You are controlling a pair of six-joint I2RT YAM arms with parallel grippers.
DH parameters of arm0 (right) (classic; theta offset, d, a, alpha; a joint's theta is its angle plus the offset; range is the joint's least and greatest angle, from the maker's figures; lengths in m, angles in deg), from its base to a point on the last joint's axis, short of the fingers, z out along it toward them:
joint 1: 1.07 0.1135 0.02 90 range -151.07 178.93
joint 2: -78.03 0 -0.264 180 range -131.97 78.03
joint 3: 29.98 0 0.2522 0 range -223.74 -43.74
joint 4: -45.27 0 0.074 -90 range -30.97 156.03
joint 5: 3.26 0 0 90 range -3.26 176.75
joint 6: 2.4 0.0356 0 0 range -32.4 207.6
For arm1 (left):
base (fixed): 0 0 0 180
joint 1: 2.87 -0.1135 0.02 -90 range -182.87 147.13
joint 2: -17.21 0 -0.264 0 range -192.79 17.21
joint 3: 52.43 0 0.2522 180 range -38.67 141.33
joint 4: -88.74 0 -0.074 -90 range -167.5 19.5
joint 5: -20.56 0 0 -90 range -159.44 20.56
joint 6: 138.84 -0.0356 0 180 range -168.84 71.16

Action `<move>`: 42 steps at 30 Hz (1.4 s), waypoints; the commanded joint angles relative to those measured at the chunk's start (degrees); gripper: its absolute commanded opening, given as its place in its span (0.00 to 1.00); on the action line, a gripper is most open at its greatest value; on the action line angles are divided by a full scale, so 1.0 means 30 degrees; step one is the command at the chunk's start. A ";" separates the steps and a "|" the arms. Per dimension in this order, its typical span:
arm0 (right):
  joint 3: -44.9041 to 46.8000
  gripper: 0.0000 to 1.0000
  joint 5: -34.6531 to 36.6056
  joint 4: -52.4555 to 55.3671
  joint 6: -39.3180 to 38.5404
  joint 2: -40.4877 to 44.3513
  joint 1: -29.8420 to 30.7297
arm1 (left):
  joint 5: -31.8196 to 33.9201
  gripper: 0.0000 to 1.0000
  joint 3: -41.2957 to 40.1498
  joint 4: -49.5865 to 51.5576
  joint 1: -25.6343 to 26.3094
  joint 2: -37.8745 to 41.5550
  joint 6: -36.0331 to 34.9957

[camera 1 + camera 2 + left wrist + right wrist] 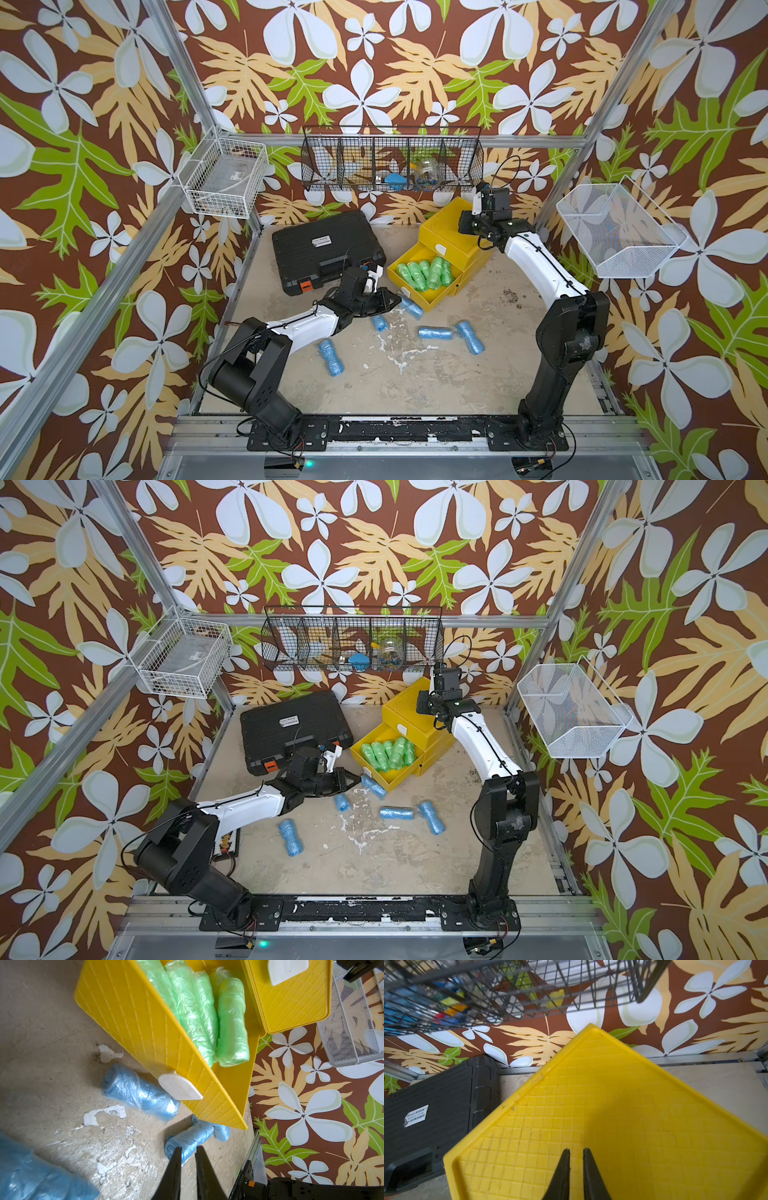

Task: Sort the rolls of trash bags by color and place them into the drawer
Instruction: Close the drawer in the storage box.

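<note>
A metal rail [415,451] ran along the front edge, with both arm bases bolted to it. Beyond it, five blue rolls [331,357] of trash bags lay scattered on the worn beige tabletop [457,382]. One of them lay just beside the front of the open yellow drawer [438,297], below its white handle [179,1088]. The drawer, pulled out of a yellow cabinet [444,226] at the back right, held several green rolls [424,272] packed side by side. The left gripper [390,300] hung low over the tabletop near the drawer's front corner, its jaws nearly together and empty. The right gripper [576,1150] hovered over the cabinet's top, jaws closed on nothing. A black case [324,245] lay to the left of the drawer.
</note>
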 commanded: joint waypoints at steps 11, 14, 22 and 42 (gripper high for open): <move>0.2818 0.16 -0.0122 -0.1251 0.0050 0.0570 0.0008 | 0.0023 0.17 0.1893 -0.1192 0.0085 -0.2598 0.0333; 0.3284 0.16 -0.0119 -0.1394 0.0038 0.0623 -0.0010 | 0.0005 0.17 0.2397 -0.1539 0.0107 -0.3126 0.0690; 0.4082 0.15 -0.0224 -0.1456 -0.0008 0.0508 0.0008 | -0.0119 0.17 0.4153 -0.1482 0.0305 -0.4039 0.0987; 0.6073 0.16 -0.0687 -0.2048 0.0196 0.0705 -0.0009 | -0.0243 0.18 1.0120 -0.1573 0.1267 -0.8537 0.2337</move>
